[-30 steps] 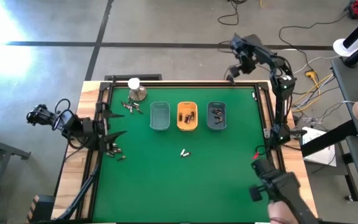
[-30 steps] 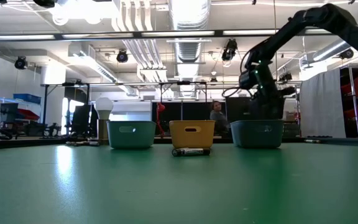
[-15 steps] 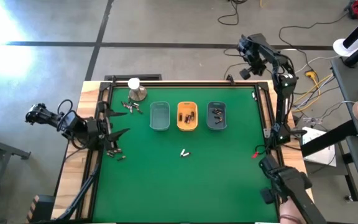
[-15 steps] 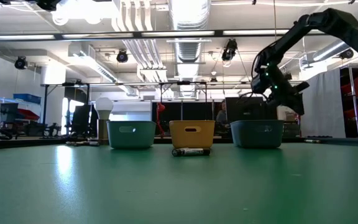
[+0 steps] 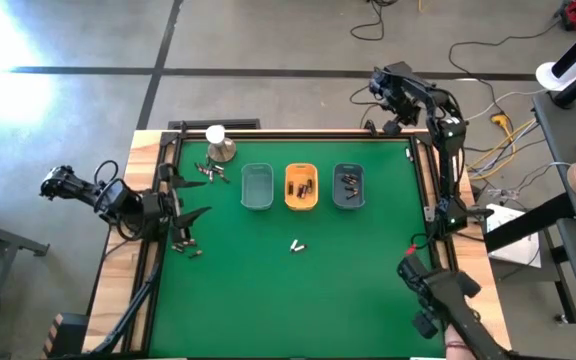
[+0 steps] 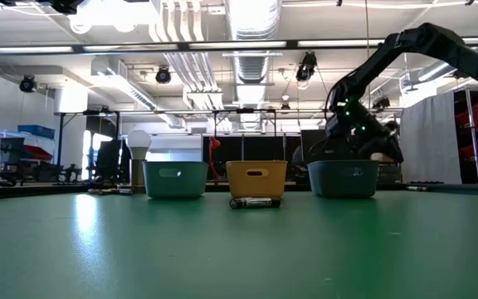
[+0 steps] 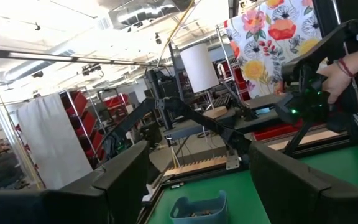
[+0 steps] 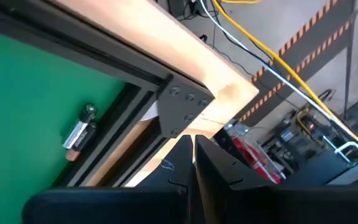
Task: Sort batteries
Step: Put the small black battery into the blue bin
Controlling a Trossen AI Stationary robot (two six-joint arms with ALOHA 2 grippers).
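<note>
Our left gripper [image 5: 190,213] fingers spread wide, empty, batteries [image 5: 187,243] just below tips. Our right gripper [image 5: 378,82] fingers closed, empty, beyond desk [image 5: 268,290] far corner.

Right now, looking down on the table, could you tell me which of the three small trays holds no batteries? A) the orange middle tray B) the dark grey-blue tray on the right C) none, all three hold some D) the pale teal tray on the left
D: the pale teal tray shows only its bare floor, while dark batteries lie in the orange tray and the grey-blue tray.
</note>
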